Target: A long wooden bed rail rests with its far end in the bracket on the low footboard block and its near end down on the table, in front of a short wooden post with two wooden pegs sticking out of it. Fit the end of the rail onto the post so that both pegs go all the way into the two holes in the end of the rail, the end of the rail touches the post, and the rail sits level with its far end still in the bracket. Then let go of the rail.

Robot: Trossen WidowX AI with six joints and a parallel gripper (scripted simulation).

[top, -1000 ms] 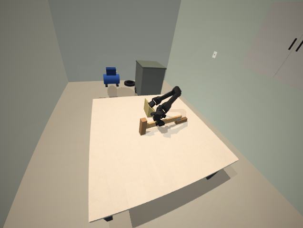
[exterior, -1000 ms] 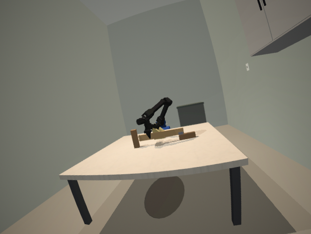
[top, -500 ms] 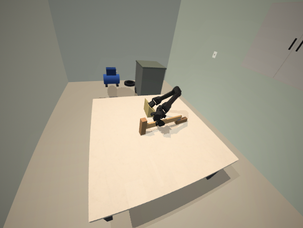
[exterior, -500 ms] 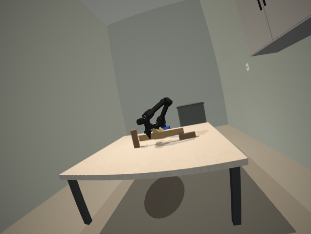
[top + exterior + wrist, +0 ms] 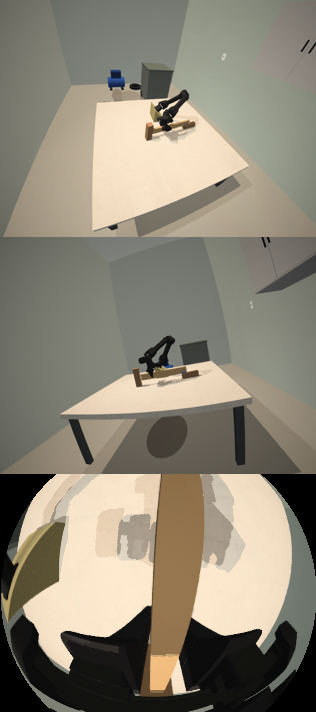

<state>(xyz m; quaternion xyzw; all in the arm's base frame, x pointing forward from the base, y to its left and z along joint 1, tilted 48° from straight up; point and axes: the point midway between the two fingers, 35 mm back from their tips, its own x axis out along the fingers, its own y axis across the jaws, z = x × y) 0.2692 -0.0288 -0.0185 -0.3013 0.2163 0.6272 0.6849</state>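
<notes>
The wooden bed rail [image 5: 177, 125] [image 5: 169, 371] [image 5: 177, 549] is held above the table, roughly level. My gripper [image 5: 166, 128] [image 5: 151, 375] [image 5: 161, 610] is shut on it near its post end, with one finger on each side. That end is right beside the upright post [image 5: 148, 132] [image 5: 137, 378]; no pegs show, and I cannot tell whether rail and post touch or a thin gap remains. The rail's far end is at the grey bracket [image 5: 186, 124] [image 5: 183, 372] on the low footboard block [image 5: 190, 125] [image 5: 190, 374]; how deep it sits is unclear.
An olive-yellow board [image 5: 154, 112] [image 5: 160, 369] [image 5: 40, 566] stands behind the rail, close to the arm. The arm's base is behind the rail too. The table [image 5: 122, 165] [image 5: 163, 398] extends in front of the post and block. A grey cabinet [image 5: 157, 83] is beyond the back edge.
</notes>
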